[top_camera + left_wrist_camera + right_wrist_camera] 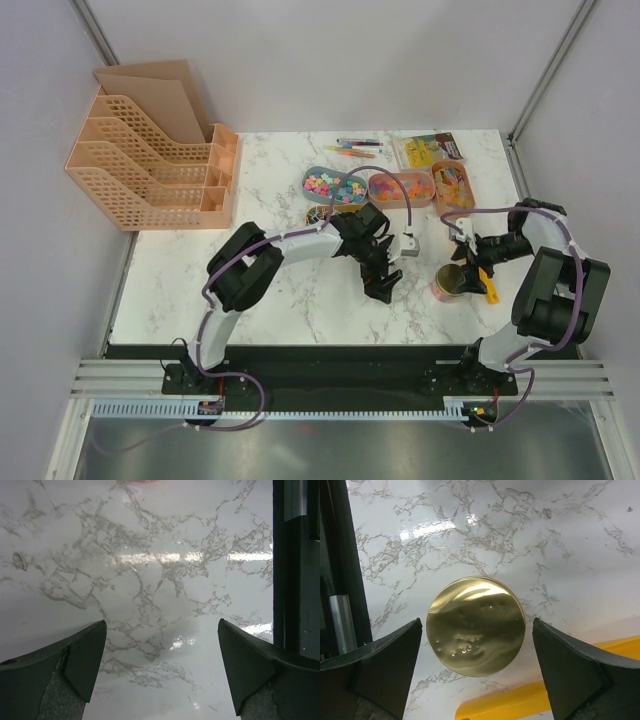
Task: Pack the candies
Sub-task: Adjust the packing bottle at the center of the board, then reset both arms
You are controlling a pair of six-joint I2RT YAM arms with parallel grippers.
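The candies (334, 185) are small bright sweets heaped in a blue-grey oval tray at the back of the table. More candies fill a pink tray (399, 187) and an orange tray (452, 184) beside it. My right gripper (462, 257) hangs open over a round gold tin (476, 625). The tin (449, 283) lies between the jaws but touches neither finger, and I see no sweets in it. My left gripper (384, 284) is open above bare marble (150, 580), with nothing between its fingers (85, 660).
A yellow scoop (520, 702) lies on the table just beside the tin, also seen from above (487, 284). A small grey-white camera mount on my left arm (411, 245) sits between the two grippers. Coloured pens (356, 148) and a clear box (428, 150) lie at the back. Peach file racks (150, 160) stand far left.
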